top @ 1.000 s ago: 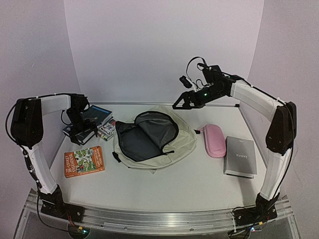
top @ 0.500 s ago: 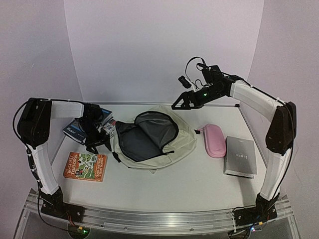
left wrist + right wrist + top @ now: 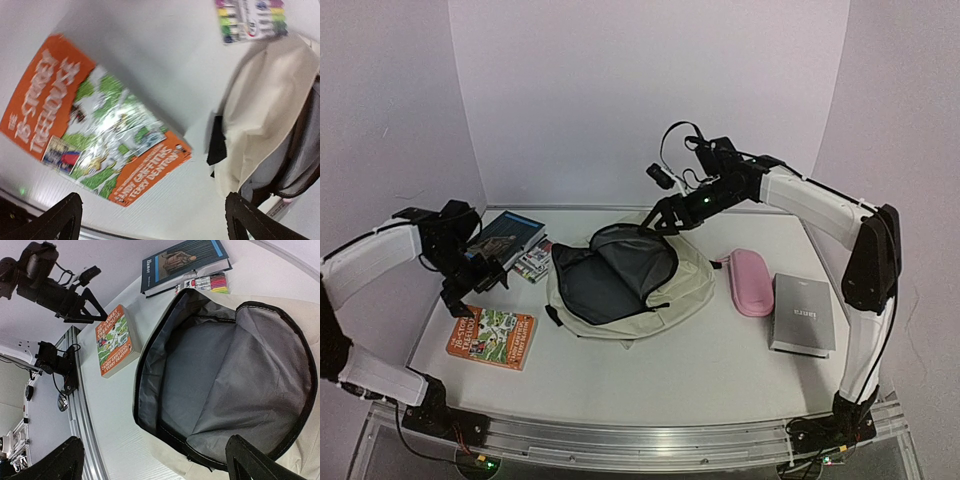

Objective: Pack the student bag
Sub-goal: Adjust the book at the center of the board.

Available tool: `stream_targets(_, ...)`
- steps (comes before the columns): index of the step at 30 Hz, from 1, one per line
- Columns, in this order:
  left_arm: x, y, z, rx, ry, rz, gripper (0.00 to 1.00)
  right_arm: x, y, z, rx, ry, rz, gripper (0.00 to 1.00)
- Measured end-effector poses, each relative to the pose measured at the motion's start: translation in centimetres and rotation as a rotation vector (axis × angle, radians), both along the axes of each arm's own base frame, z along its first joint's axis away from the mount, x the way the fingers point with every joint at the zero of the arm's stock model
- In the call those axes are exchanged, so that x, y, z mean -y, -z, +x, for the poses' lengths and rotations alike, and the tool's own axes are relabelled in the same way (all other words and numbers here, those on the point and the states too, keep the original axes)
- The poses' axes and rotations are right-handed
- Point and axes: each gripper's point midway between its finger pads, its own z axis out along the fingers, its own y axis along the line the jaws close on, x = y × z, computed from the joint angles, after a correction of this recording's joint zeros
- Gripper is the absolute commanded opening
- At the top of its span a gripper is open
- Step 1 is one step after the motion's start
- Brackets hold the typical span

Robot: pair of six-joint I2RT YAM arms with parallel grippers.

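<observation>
The student bag (image 3: 625,285) lies in the middle of the bench (image 3: 700,370), a little to the far side. It is unzipped, and its mouth stands wide, so the dark grey lining is visible. The cream fabric is spread flat around the opening.

The right tool (image 3: 658,222) hangs above the far edge of the bag. Its two fingers are spread apart and hold nothing. Its camera looks straight into the open mouth.

Just left of the bag lies a pack of markers (image 3: 532,263), and beside it, farther left, a dark blue book (image 3: 508,235). Nearer on the left side lies an orange book (image 3: 492,337), apart from the bag. The left tool (image 3: 475,290) hangs over the far end of this orange book with fingers spread wide and nothing between them.

On the right of the bag lies a pink pencil case (image 3: 752,282), close to the cream fabric. Further right, next to the case, lies a grey book (image 3: 803,313).
</observation>
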Motion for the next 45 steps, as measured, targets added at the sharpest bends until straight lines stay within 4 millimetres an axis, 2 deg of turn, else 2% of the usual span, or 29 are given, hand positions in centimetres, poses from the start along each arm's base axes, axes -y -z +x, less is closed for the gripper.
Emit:
stream_targets(4,-2.7,1.2,-4.6,-0.05,-0.266,0.002,1.0,-0.6,0.2,-0.2,0.0,-0.012,0.0,0.98)
stream_targets(7,-4.2,2.0,-6.6,-0.102,-0.435,0.026,1.0,-0.8,0.4,-0.1,-0.002,-0.013,-0.002,0.98)
stream_targets(16,-7.2,4.6,-11.4,-0.185,-0.781,0.089,1.0,-1.0,0.3,0.3,-0.002,-0.005,0.0,0.98)
stream_targets(19,-7.8,5.7,-12.4,-0.202,-0.84,0.118,1.0,-1.1,0.3,0.5,0.0,-0.002,0.0,0.98)
stream_targets(22,-8.4,6.7,-12.4,-0.192,-0.869,0.143,1.0,-1.1,0.5,0.6,-0.003,0.001,-0.003,0.98)
stream_targets(30,-8.5,9.3,-8.8,-0.106,-0.836,0.167,0.97,-1.1,0.6,0.7,0.002,0.004,-0.009,0.98)
stream_targets(34,-7.9,10.5,-5.8,-0.062,-0.743,0.17,0.93,-1.1,0.5,0.6,0.004,0.0,-0.007,0.98)
stream_targets(38,-6.6,10.5,-1.5,-0.026,-0.59,0.173,0.88,-1.1,0.5,0.5,0.0,-0.007,-0.001,0.98)
stream_targets(40,-5.1,10.4,2.0,-0.001,-0.484,0.144,0.84,-1.2,0.4,0.4,-0.001,-0.009,0.001,0.98)
stream_targets(45,-1.6,10.3,8.5,0.017,-0.212,0.091,0.7,-1.2,0.4,0.4,-0.002,-0.011,0.002,0.98)
